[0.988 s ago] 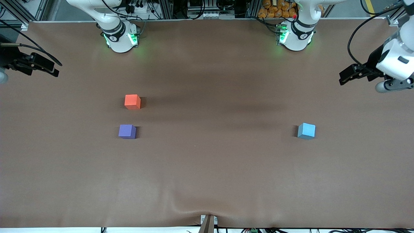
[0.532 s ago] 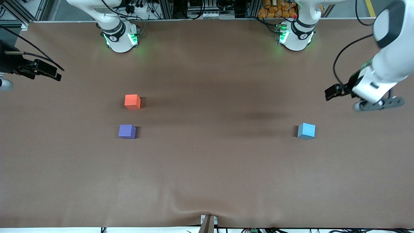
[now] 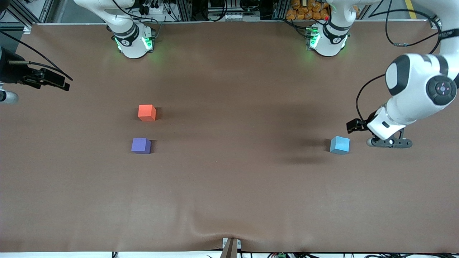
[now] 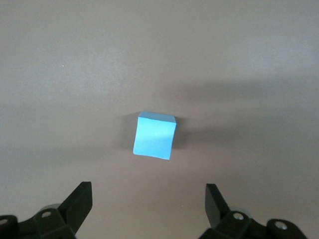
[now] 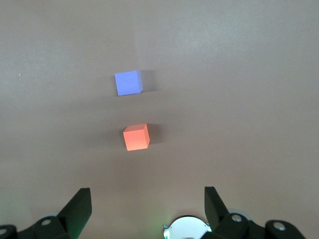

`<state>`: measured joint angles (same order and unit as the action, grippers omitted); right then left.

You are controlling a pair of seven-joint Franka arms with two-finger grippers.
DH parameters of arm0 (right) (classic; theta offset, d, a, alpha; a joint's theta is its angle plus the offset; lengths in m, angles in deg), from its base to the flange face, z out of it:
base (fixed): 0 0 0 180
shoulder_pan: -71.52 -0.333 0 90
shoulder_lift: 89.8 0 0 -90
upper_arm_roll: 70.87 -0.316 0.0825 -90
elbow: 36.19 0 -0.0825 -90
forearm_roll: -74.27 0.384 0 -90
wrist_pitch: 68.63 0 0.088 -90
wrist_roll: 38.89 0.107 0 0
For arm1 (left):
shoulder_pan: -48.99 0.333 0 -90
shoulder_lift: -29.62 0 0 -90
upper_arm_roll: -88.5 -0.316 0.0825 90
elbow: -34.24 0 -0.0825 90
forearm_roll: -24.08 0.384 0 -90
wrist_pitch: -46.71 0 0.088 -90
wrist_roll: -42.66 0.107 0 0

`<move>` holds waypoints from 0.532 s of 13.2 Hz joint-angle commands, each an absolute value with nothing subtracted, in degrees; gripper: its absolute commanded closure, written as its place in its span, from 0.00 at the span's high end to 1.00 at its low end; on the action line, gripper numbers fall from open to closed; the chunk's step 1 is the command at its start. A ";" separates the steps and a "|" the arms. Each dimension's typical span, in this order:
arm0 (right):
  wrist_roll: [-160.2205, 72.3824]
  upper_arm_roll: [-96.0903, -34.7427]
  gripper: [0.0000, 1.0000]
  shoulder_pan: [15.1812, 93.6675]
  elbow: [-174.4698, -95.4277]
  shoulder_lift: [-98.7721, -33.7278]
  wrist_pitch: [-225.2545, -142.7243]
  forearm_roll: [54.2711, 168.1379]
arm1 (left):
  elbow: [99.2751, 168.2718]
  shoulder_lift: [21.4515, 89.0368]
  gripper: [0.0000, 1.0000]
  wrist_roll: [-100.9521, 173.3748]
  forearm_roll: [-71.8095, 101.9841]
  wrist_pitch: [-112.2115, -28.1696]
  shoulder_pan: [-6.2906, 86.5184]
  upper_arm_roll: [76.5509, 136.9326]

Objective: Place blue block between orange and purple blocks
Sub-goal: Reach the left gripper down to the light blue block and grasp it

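The blue block [image 3: 339,145] sits on the brown table toward the left arm's end; it also shows in the left wrist view [image 4: 155,136]. The orange block [image 3: 147,112] and the purple block [image 3: 141,146] sit toward the right arm's end with a narrow gap between them, the purple one nearer the front camera. Both show in the right wrist view, orange [image 5: 136,137] and purple [image 5: 128,82]. My left gripper [image 3: 390,142] hangs open and empty over the table just beside the blue block [image 4: 148,199]. My right gripper [image 3: 6,96] waits open and empty at the table's end [image 5: 148,204].
The two arm bases [image 3: 134,41] [image 3: 328,39] stand along the table's back edge. The brown cloth [image 3: 229,186] has a wrinkle near its front edge [image 3: 211,229]. The right arm's base shows in the right wrist view [image 5: 187,229].
My left arm has swung in from the table's end and down toward the blue block, ending just beside it. My right gripper has shifted only slightly. The blocks have not moved.
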<state>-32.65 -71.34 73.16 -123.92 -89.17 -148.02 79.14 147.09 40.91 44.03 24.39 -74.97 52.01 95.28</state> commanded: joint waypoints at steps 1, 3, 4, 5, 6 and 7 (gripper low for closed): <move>-33.09 -72.18 1.00 74.51 -123.64 -88.84 -147.38 79.28 | 148.31 43.41 1.00 50.02 24.78 -79.39 53.29 95.80; -33.17 -72.18 1.00 74.51 -123.64 -87.09 -147.38 79.28 | 152.26 44.38 1.00 49.96 24.78 -86.68 54.00 95.80; -33.00 -72.18 1.00 74.51 -123.64 -86.82 -147.38 79.28 | 153.58 45.69 1.00 49.96 24.78 -89.58 54.17 95.80; -33.26 -72.18 1.00 74.51 -123.64 -86.73 -147.38 79.28 | 153.77 46.92 1.00 50.39 24.78 -90.74 54.35 95.80; -33.26 -72.18 1.00 74.60 -123.55 -86.64 -147.38 79.28 | 153.77 47.63 1.00 50.40 24.78 -90.93 54.35 95.80; -33.26 -72.18 1.00 74.51 -123.64 -86.46 -147.38 79.28 | 153.77 47.90 1.00 50.48 24.78 -91.45 54.00 95.80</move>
